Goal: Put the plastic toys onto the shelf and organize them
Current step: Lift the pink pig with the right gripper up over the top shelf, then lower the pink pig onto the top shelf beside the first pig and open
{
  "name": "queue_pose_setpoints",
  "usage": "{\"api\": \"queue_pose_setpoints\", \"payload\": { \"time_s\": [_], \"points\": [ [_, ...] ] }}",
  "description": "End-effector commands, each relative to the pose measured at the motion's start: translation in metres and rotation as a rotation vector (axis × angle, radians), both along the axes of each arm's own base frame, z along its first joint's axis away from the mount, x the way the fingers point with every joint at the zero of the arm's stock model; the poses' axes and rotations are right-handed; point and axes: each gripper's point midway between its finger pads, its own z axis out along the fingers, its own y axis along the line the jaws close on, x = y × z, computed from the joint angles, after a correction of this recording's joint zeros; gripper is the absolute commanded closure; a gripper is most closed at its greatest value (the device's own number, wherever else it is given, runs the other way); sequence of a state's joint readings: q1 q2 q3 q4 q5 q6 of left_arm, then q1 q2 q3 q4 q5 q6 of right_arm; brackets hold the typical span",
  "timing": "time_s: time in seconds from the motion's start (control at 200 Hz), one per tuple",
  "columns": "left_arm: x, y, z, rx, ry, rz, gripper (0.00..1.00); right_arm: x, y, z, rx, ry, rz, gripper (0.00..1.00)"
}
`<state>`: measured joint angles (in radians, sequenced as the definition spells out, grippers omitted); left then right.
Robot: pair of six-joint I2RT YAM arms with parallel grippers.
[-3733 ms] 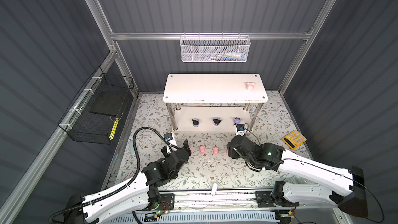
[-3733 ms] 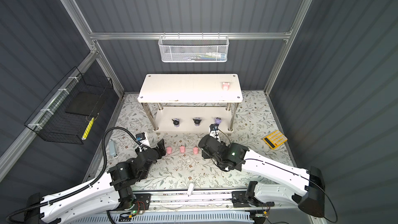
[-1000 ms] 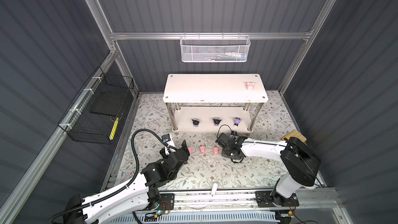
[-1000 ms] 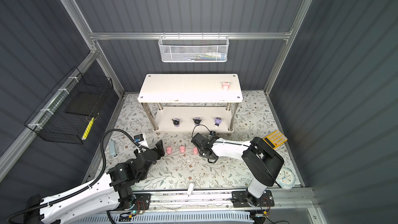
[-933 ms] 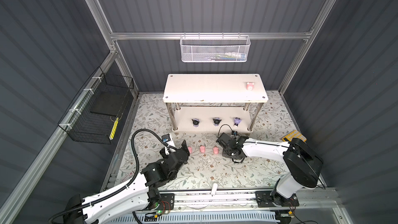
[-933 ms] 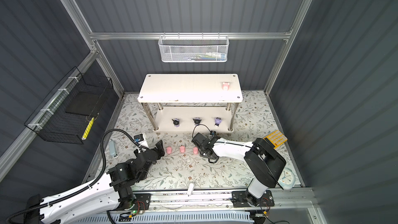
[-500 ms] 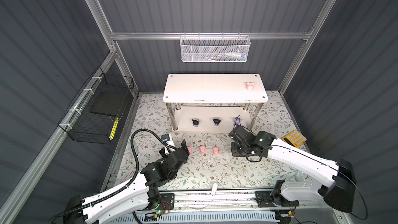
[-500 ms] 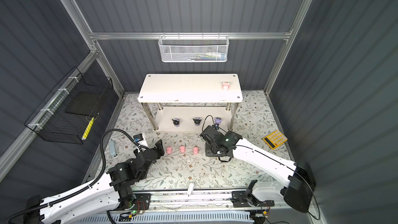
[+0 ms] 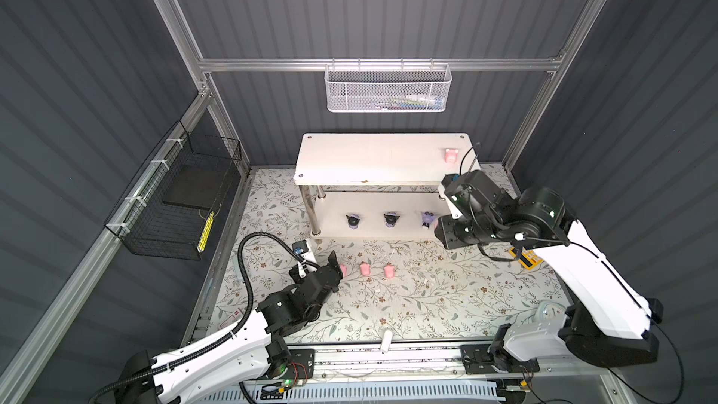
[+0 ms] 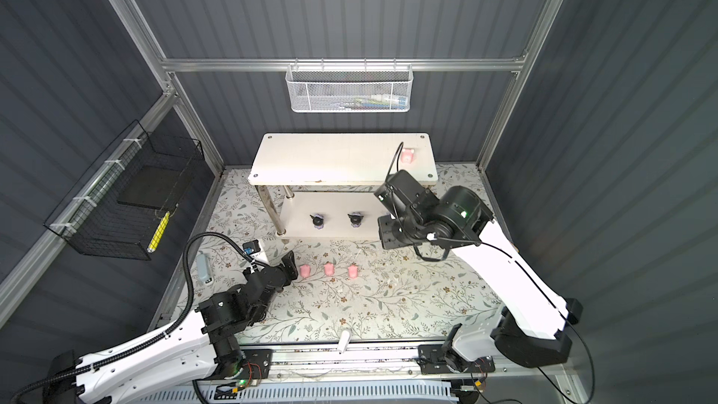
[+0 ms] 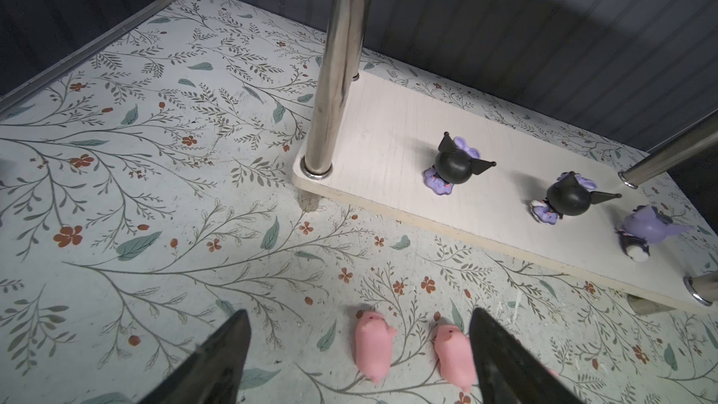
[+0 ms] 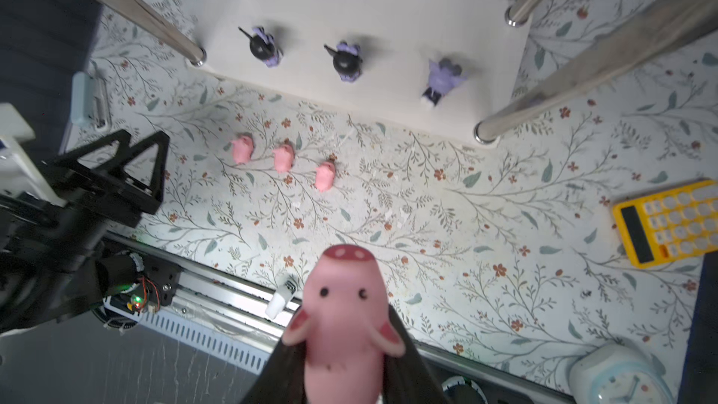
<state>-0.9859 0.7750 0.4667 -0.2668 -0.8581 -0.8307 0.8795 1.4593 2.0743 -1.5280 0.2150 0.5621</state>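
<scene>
A pink pig (image 12: 344, 297) was gripped in the right claw (image 12: 344, 347), seemingly just below the top board of the shelf (image 9: 373, 157); placement there was required next. The left claw (image 11: 357, 316) was spread wide.

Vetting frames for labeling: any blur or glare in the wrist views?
Right wrist view: a shelf post and the lilac toy are smeared, likely motion blur; the held pig is sharper. Left wrist view: crisp, with glare streaks down the near post.
</scene>
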Motion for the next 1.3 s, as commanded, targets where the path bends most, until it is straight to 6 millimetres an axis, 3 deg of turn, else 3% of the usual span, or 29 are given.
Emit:
{"api": "queue_pose_setpoints", "payload": {
  "time_s": [0.0,0.175,0.365,0.65,0.971,1.296],
  "points": [
    [0.001,0.001,-0.004,0.007,0.004,-0.006,0.12,0.007,-0.009,0.012,-0.109,-0.035,0.026,0.69],
    [-0.001,0.005,-0.006,-0.009,-0.002,0.003,0.12,0.036,0.0,0.049,-0.061,-0.143,0.009,0.7],
    [-0.001,0.008,-0.008,-0.006,0.0,0.006,0.12,0.067,0.003,0.06,0.025,-0.182,-0.029,0.71],
    [-0.002,0.011,-0.011,-0.009,0.003,0.009,0.12,0.103,-0.001,0.056,0.026,-0.216,-0.073,0.71],
    [-0.002,0.011,-0.012,-0.012,0.006,0.011,0.12,0.138,0.013,0.04,0.017,-0.215,-0.058,0.71],
    [-0.001,0.008,-0.015,-0.016,0.016,0.009,0.12,0.171,0.012,0.03,0.006,-0.225,-0.082,0.71]
  ]
}}
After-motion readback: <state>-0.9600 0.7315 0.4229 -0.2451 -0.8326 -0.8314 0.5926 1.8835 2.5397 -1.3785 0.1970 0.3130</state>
